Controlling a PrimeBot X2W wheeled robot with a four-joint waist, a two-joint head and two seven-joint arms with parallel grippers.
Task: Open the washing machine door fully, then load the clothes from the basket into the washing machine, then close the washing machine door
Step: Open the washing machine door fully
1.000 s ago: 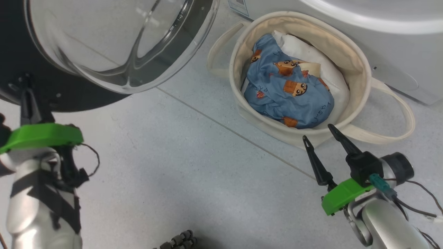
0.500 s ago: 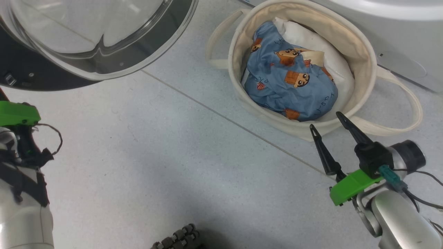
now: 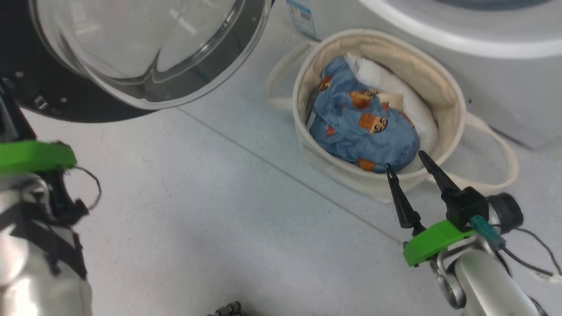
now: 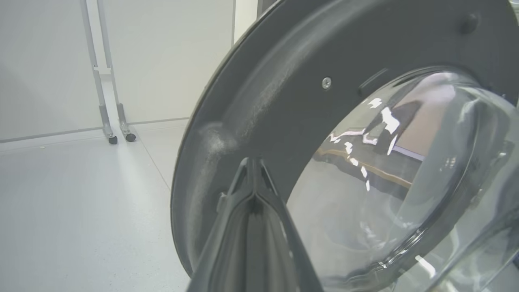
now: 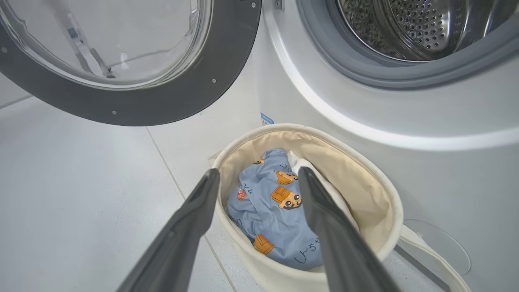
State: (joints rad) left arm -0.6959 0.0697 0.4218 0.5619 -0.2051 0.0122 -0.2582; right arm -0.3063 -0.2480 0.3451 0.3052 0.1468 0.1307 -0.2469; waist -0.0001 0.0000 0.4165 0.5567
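Note:
The washing machine door (image 3: pixel 66 105) stands swung open at the upper left, its glass bowl bulging toward me; it shows too as the door (image 5: pixel 182 93). My left gripper (image 4: pixel 252 162) is shut, its tip against the door's dark inner ring (image 4: pixel 284 101), and it holds nothing. The cream basket (image 3: pixel 443 87) sits on the floor before the white washing machine (image 3: pixel 439 39). Blue printed clothes (image 3: pixel 355 131) lie in it over a white bundle. My right gripper (image 3: pixel 405 159) is open, tips over the basket's near rim. Between its fingers I see the clothes (image 5: pixel 275 215), with the steel drum (image 5: pixel 405 24) above.
A blue sticker (image 3: pixel 300 17) marks the washer's lower corner, and a round cover (image 5: pixel 442 247) sits low on its front. A white panel on wheeled legs (image 4: pixel 109 81) stands behind the door. Cables (image 3: pixel 527 259) trail from my right wrist. Pale tiled floor lies between door and basket.
The head view has shifted slightly. My right gripper has risen a little, its tips still at the basket's near rim. The left gripper stays shut by the door.

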